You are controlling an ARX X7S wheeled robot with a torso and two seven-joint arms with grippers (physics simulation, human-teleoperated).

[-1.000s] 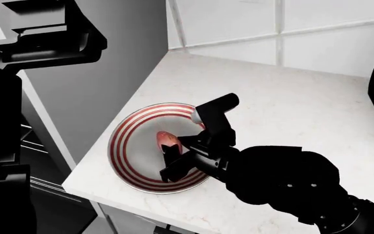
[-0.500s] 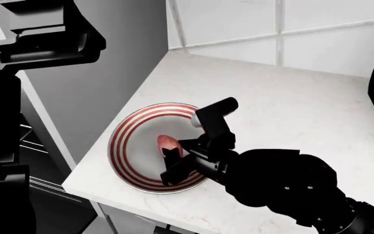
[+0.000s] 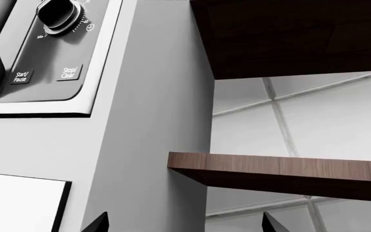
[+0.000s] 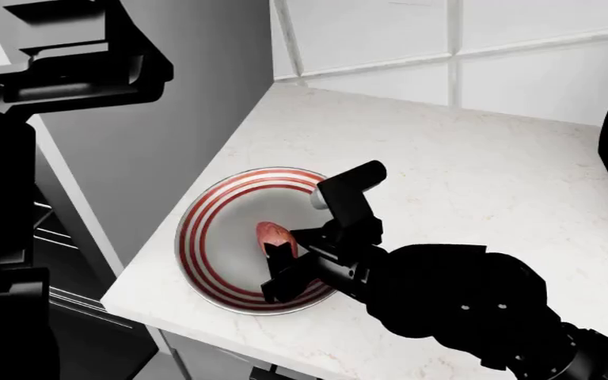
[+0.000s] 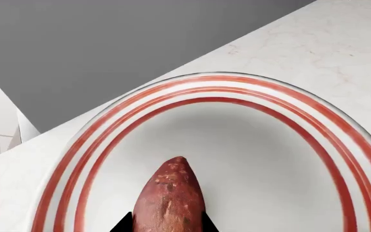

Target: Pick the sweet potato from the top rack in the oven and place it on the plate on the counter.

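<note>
Sweet potato (image 4: 273,234) lies in the grey centre of the plate (image 4: 203,229), reddish mottled skin, pointed end aimed away from the right hand (image 4: 283,265). In the right wrist view the sweet potato (image 5: 170,198) sits between the two dark fingertips (image 5: 122,223), one on each side of its wide end; fingers close in on it, look to be pinching it, contact only partly visible at the frame edge. Plate (image 5: 314,125) has red and white rings around the rim; nothing else seen in it. Plate sits on the white marbled tabletop (image 4: 462,174), near the edge at about 8 o'clock of the tabletop area seen from the head, next to a grey side panel (image 4: 177,142). Right hand comes in from 4 o'clock of the plate, hanging over the rim there.

Writing: left wrist view shows a control panel (image 3: 44,53) with a dial (image 3: 60,14) and two buttons reading "Start/Pause" (image 3: 21,77) and "Stop/Clear" (image 3: 69,73); a small "Min" mark by the dial. Same view: brown wooden shelf (image 3: 282,171), dark cabinet (image 3: 289,36) above it, white tiled wall (image 3: 301,121) behind.

Left hand (image 3: 182,224): only two dark tips show at the frame edge, well apart, spread, holding nothing.
</note>
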